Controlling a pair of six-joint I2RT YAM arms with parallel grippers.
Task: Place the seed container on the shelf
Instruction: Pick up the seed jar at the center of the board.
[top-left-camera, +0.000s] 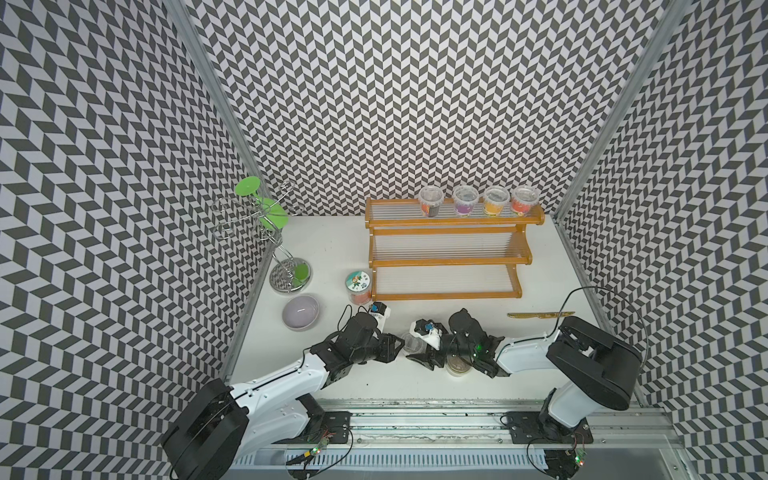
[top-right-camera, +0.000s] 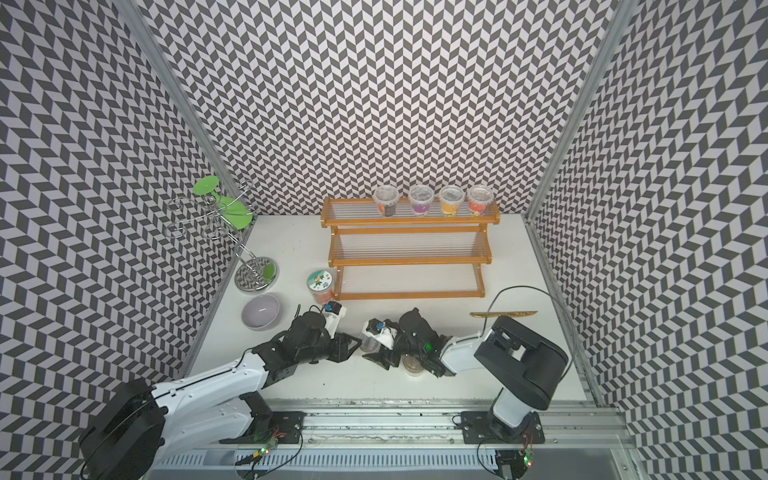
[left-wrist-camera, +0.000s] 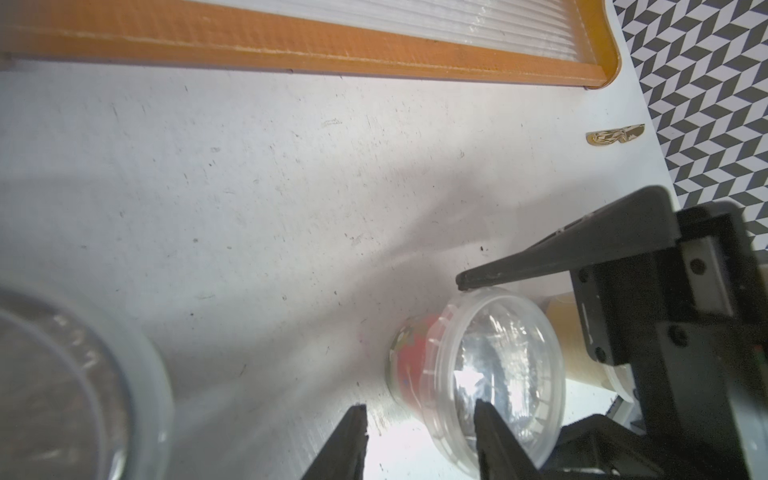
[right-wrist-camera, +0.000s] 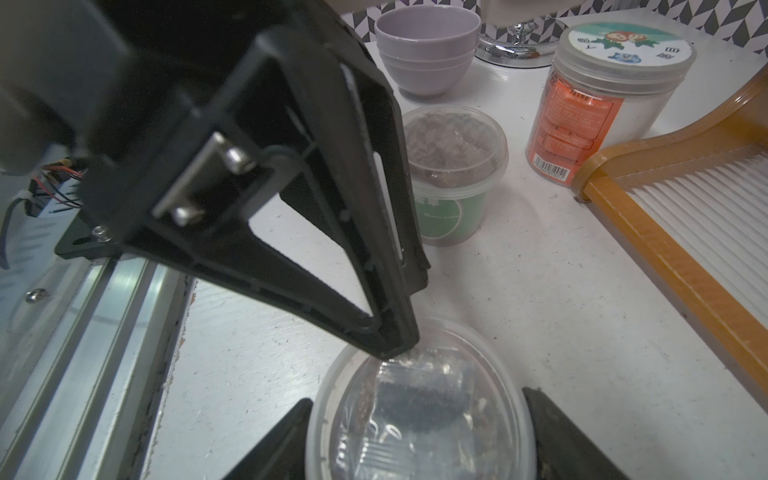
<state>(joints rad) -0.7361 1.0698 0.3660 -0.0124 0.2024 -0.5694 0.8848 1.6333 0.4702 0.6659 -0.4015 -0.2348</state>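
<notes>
Right wrist view: my right gripper (right-wrist-camera: 415, 397) is clamped across the seed container (right-wrist-camera: 419, 419), over the table (right-wrist-camera: 561, 311) and well apart from the shelf (top-left-camera: 446, 296). My left gripper (left-wrist-camera: 419, 405), jaws narrowly apart, touches its lid rim. Whether it grips, I can't tell.

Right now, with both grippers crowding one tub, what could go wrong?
One: a left gripper finger sits on the seed container lid rim while the right gripper clamps its sides; closing there could pop the lid or knock it loose. Two: the green-labelled tub stands close by and could be toppled.
</notes>
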